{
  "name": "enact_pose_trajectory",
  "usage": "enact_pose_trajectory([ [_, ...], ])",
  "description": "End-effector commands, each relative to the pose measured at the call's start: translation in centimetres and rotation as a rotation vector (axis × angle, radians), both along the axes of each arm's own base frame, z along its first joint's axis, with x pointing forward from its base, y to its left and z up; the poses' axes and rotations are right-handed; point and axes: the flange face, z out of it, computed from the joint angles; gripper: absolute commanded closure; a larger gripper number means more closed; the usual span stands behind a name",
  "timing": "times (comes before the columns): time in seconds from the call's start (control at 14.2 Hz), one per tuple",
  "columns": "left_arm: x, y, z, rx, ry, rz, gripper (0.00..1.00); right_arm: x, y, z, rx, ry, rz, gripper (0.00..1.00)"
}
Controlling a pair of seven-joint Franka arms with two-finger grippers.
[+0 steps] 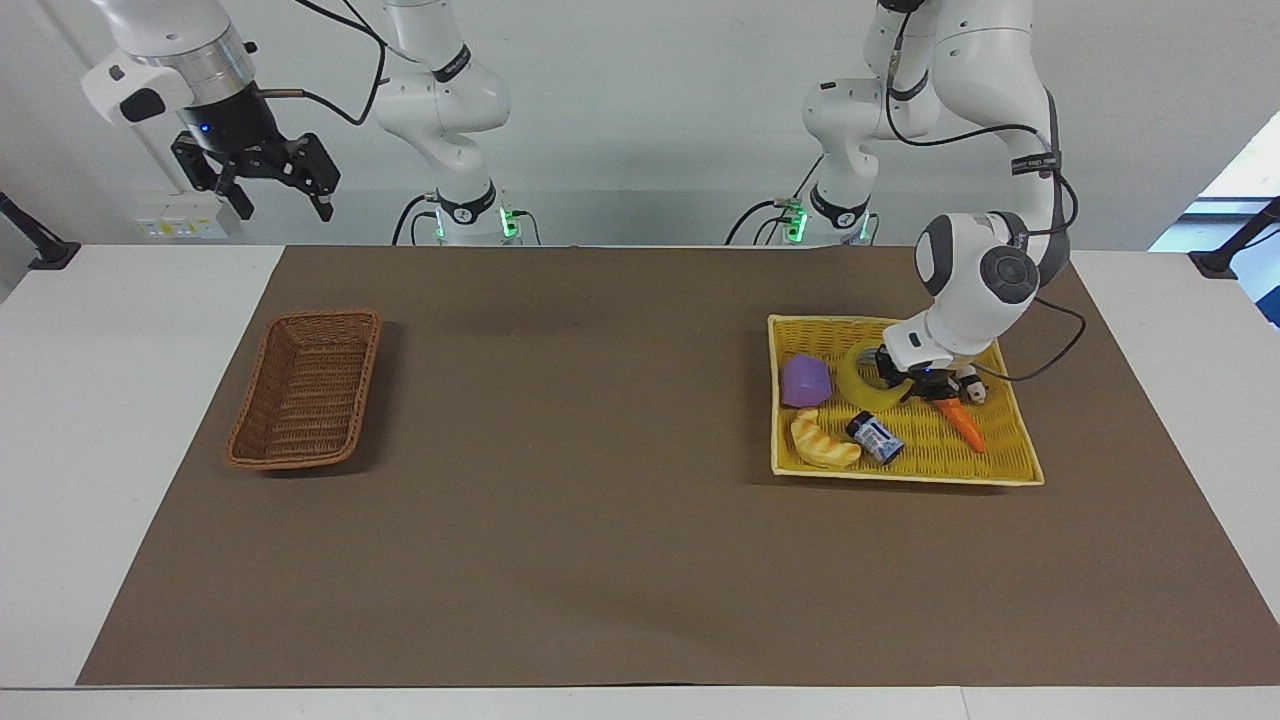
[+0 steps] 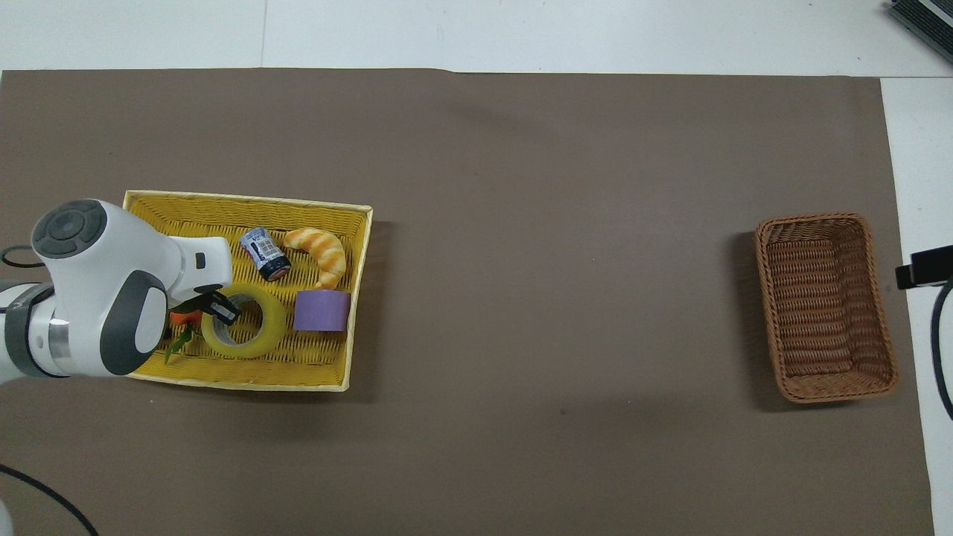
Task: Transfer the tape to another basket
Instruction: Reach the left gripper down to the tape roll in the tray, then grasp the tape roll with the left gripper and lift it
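The tape (image 1: 862,386) is a yellow ring in the yellow tray basket (image 1: 900,472), held on one side by my left gripper (image 1: 905,376). The left gripper is shut on the tape's rim, one finger inside the ring. In the overhead view the tape (image 2: 257,339) lies beside the left gripper (image 2: 216,307), inside the tray (image 2: 246,202). The dark reddish-brown wicker basket (image 1: 330,316) stands empty at the right arm's end of the table, also in the overhead view (image 2: 811,220). My right gripper (image 1: 268,190) waits open, high above the table edge near that basket.
In the yellow tray with the tape lie a purple block (image 1: 805,380), a croissant (image 1: 822,440), a small can (image 1: 874,437) and a toy carrot (image 1: 962,420). A brown mat covers the table between the two baskets.
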Motion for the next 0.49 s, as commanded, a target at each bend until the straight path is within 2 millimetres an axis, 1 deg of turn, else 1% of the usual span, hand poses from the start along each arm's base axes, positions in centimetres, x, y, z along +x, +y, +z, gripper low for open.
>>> enact_pose_trajectory([
  [0.0, 0.9, 0.0, 3.4, -0.001, 0.023, 0.02, 1.0, -0.7, -0.3, -0.1, 0.006, 0.001, 0.021, 0.0],
  [0.21, 2.4, 0.1, 7.8, 0.005, 0.034, 0.057, 1.0, -0.8, -0.4, 0.0, 0.007, -0.001, 0.019, 0.0],
  [0.28, 2.6, 0.1, 9.4, 0.009, 0.043, 0.078, 1.0, -0.8, -0.3, 0.0, 0.007, -0.001, 0.022, 0.0],
  [0.42, 2.7, 0.0, 13.2, 0.017, 0.031, 0.135, 1.0, -0.8, -0.3, 0.0, 0.009, -0.001, 0.02, 0.0],
])
